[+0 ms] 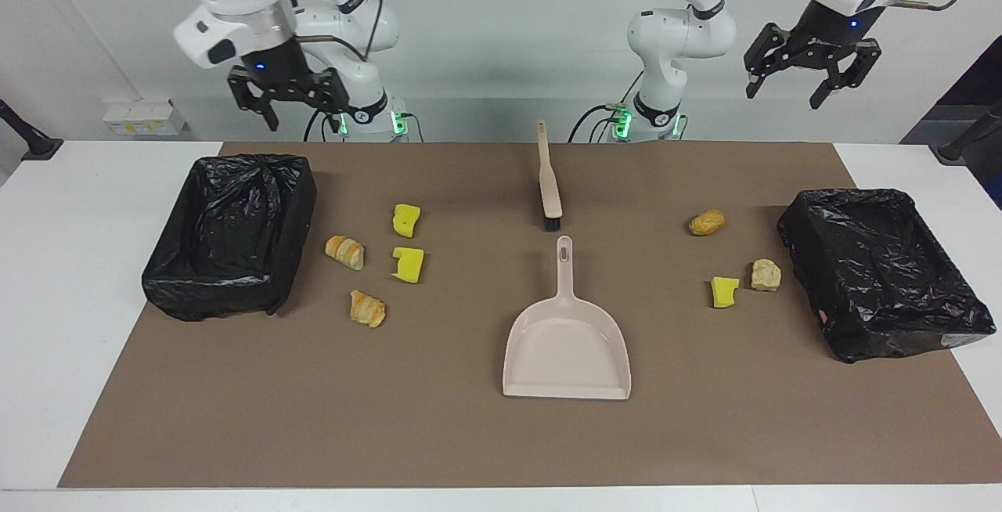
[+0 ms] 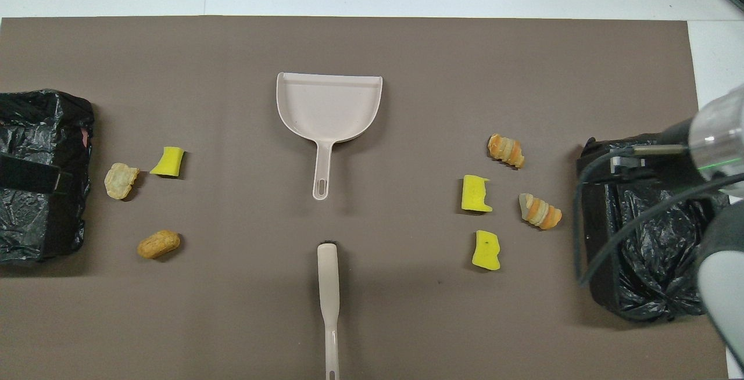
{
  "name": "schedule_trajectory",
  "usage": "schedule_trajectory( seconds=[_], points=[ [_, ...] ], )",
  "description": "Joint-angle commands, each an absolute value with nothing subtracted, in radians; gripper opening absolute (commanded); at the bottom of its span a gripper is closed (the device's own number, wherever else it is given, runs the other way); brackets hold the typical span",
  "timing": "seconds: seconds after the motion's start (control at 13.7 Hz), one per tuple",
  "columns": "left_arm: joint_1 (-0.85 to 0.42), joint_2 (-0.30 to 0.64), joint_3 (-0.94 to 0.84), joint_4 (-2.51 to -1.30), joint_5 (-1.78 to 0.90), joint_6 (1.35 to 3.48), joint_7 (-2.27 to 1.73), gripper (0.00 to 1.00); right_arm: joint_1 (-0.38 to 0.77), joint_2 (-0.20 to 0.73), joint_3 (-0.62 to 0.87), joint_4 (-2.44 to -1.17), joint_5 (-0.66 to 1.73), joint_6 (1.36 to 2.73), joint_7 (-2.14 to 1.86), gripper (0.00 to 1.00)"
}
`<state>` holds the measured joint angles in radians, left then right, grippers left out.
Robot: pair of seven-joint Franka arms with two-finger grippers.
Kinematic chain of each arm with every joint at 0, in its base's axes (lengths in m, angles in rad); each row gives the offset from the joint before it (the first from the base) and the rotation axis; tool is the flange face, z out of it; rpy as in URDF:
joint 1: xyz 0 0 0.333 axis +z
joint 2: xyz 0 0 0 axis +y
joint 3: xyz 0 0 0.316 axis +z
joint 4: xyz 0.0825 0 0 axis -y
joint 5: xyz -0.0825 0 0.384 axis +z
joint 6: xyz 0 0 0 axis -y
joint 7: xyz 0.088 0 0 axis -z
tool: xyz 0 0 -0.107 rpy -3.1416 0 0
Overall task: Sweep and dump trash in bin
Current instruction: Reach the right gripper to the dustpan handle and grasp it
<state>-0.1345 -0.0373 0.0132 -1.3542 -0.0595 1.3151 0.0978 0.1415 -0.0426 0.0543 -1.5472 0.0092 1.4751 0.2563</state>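
- My right claw (image 1: 289,109) hangs high in the air, at my right arm's end of the desk (image 1: 63,207). It is wide open and holds nothing.
- My left claw (image 1: 811,83) hangs high too, at my left arm's end of the desk. It is wide open and holds nothing. This arm waits.
- The trash lies on the brown mat (image 1: 313,402) in two small groups.
- Near the black bin (image 1: 231,234) at my right arm's end I see two yellow sponge bits (image 1: 406,220) (image 1: 408,265) and two striped bread rolls (image 1: 345,251) (image 1: 367,308).
- Near the other black bin (image 1: 881,273) at my left arm's end I see one yellow sponge bit (image 1: 724,292), a pale bread lump (image 1: 765,274) just beside it, and a brown bread lump (image 1: 707,222) nearer to me.
- The dustpan (image 1: 567,344) lies flat in the middle of the mat. Its handle points at me.
- The brush (image 1: 548,179) lies nearer to me than the dustpan. Its dark bristles are close to the dustpan handle but do not touch it.
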Motion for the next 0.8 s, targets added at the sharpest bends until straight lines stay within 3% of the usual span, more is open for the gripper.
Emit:
schedule_trajectory(
  seconds=[0.0,0.29,0.58,0.73],
  points=[
    [-0.118,-0.058,0.005,-1.378,-0.060,1.310,0.098,1.00,0.257,-0.077,0.054,-1.623,0.020,1.526,0.411,1.00],
    [-0.118,-0.058,0.005,-1.378,-0.058,1.309,0.098,1.00,0.365,0.044,0.055,-1.570,-0.005,1.660,0.505,1.00],
    [-0.117,-0.066,0.005,-1.388,-0.057,1.286,0.037,1.00,0.429,0.303,0.051,-1.377,-0.072,1.779,0.619,1.00],
    [-0.135,-0.180,-0.001,-1.586,-0.066,1.345,-0.078,1.00,0.459,0.429,0.048,-1.248,-0.093,1.798,0.682,1.00]
  ],
)
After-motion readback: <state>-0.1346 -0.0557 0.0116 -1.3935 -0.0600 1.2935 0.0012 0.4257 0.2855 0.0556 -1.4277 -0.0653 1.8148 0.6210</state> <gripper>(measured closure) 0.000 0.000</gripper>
